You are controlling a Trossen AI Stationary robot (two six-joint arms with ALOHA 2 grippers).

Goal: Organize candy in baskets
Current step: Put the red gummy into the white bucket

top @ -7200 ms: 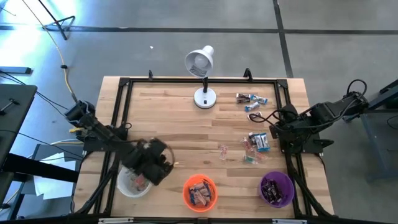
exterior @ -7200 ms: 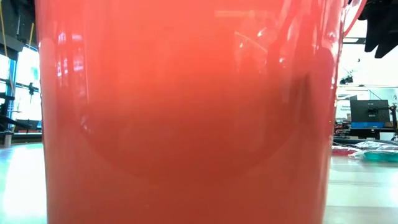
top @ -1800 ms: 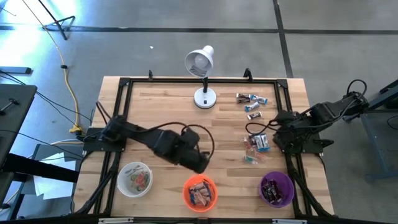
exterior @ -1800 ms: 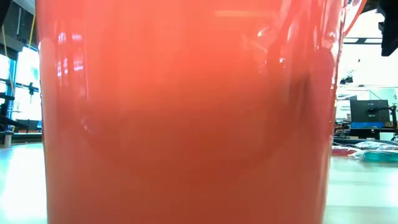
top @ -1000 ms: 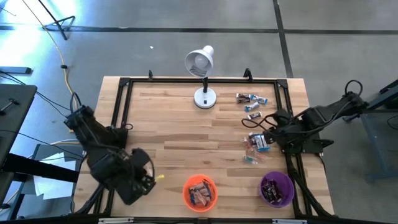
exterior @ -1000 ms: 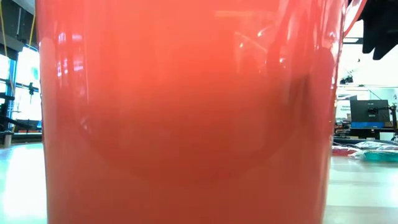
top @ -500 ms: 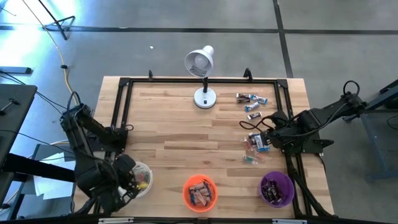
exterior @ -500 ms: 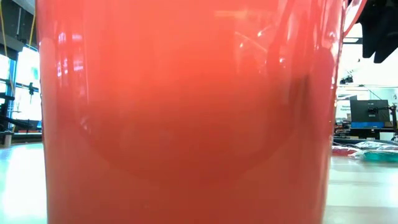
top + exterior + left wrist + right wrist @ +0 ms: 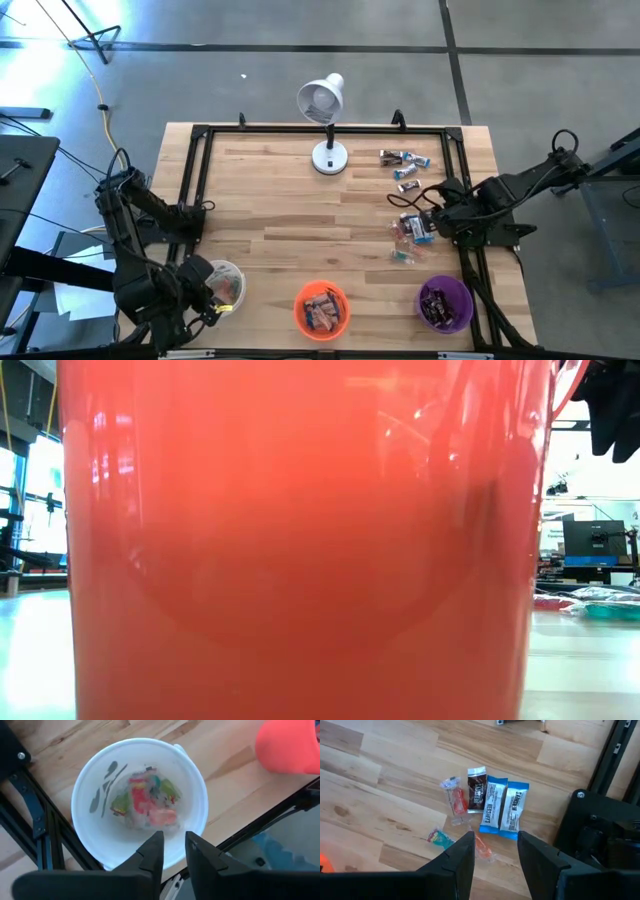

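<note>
My left gripper (image 9: 170, 851) over white basket (image 9: 95, 840), jaws narrowly parted, empty; drop step looks finished. My right gripper (image 9: 495, 851) part open, empty, above loose candies (image 9: 492, 805) near purple basket (image 9: 445, 303). Next: descend, pinch one.

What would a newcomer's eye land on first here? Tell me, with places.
The orange basket fills almost the whole low view; from above it sits at the table's near edge between the white basket and the purple basket. The left gripper hangs over the white basket, the right gripper over loose candy on the right side.
</note>
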